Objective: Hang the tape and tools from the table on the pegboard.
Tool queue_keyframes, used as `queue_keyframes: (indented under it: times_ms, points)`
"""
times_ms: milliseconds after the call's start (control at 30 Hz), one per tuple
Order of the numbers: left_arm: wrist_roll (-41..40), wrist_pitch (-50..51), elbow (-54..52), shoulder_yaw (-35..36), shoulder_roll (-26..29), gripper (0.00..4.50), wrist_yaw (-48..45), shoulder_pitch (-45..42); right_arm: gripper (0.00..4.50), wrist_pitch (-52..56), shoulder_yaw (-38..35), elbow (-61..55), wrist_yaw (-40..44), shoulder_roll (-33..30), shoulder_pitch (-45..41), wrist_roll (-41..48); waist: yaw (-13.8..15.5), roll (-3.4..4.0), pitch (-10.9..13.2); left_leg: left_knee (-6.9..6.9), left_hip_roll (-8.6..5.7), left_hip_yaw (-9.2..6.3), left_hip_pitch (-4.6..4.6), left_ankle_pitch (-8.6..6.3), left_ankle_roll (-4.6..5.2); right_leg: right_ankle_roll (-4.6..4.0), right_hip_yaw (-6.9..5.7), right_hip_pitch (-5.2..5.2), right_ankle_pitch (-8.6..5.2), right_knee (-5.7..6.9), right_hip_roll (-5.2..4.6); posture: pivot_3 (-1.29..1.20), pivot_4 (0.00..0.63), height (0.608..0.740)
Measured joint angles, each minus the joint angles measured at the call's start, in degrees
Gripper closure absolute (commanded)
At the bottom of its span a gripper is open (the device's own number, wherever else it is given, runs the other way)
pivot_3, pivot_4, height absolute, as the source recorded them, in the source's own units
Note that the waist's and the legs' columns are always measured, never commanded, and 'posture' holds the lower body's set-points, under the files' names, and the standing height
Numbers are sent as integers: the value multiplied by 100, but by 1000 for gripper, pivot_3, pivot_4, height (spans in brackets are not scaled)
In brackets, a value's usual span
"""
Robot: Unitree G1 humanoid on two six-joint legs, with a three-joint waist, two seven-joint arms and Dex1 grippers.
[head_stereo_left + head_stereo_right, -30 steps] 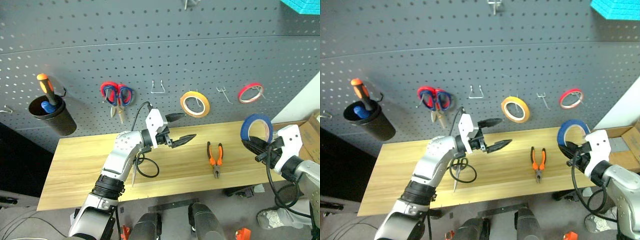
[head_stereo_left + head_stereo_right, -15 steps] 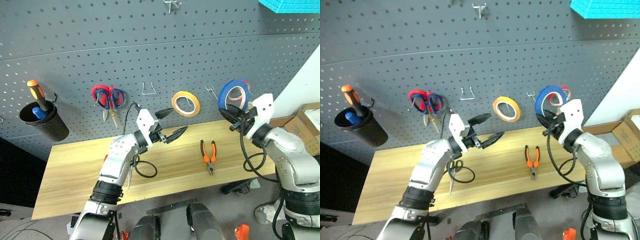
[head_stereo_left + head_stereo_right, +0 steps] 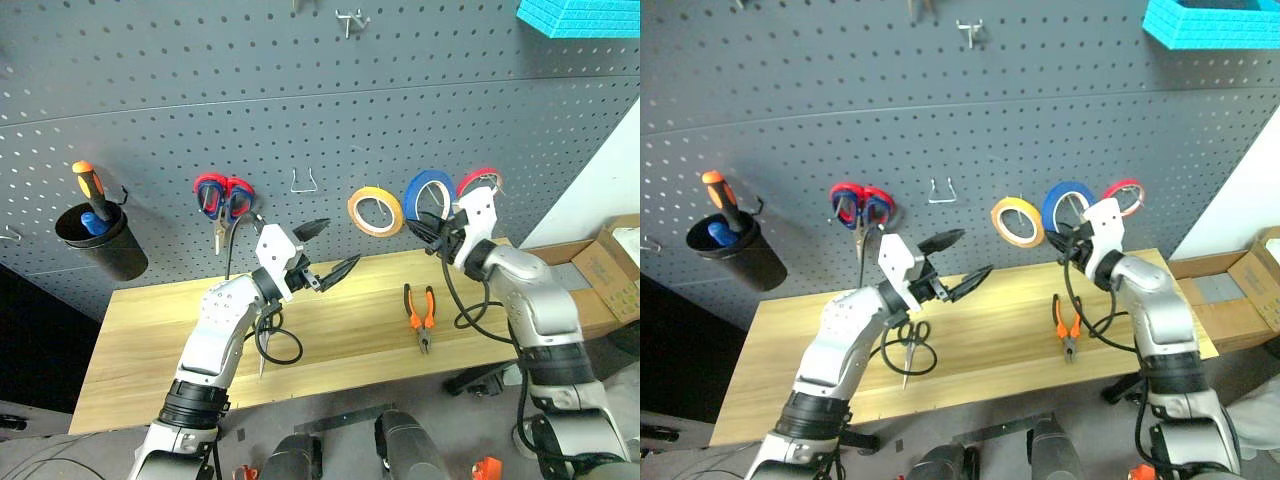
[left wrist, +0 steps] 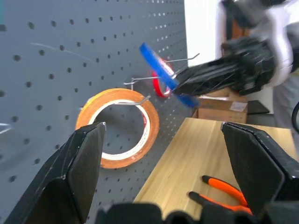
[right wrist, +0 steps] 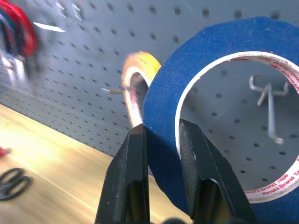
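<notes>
Grey pegboard [image 3: 300,90] fills the upper frame, with the wooden desk [image 3: 150,340] below it across the middle. At right of centre the right end effector [image 3: 432,232] is clamped on the rim of the blue tape [image 3: 424,193], holding the ring upright close to the board between the yellow tape ring [image 3: 375,211] and the red tape ring [image 3: 478,182]. To hang it well, line the ring's opening up with the bare hook [image 5: 270,105] seen through it, push on squarely, then let go only once it sits. That arm reaches up and inward, elbow low. The left end effector [image 3: 325,250] hovers spread wide and empty at centre. Pliers [image 3: 420,312] lie on the desk at lower right.
</notes>
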Motion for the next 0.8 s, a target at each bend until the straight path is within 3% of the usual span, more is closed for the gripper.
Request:
queue_keyframes:
  times_ms: [200,400,567,700,800]
  points:
    - [-8,148,-262,-9,67,235,75,139,2149,-542,-124,1221,-390,226,-530,-236,169,0,-1,-1,21,0,2,5,-10,-24,8,-4,16,0,30,-133,144,740]
    - [-12,253,-382,-44,59,235,78,198,74,-409,-146,635,-346,208,-228,-169,269,1,1,-3,48,6,-3,2,-13,-27,8,-5,16,-8,47,-138,167,740]
    - [4,354,-421,-99,131,235,55,416,74,786,-273,-1214,-361,-239,1029,194,393,1,6,-5,59,0,-6,-3,-18,-33,14,-5,12,-12,53,-147,194,740]
    - [384,137,-305,-204,564,235,-75,833,74,2074,-454,-2931,159,-917,2451,1227,404,6,26,-7,73,4,-3,-8,-16,-52,6,-1,-7,-16,56,-163,220,740]
    - [407,88,-105,-205,595,235,-131,1052,74,2682,-132,-3173,35,-955,2667,1317,343,-10,66,-2,89,13,13,-6,-18,-24,9,11,-25,-11,62,-164,235,740]
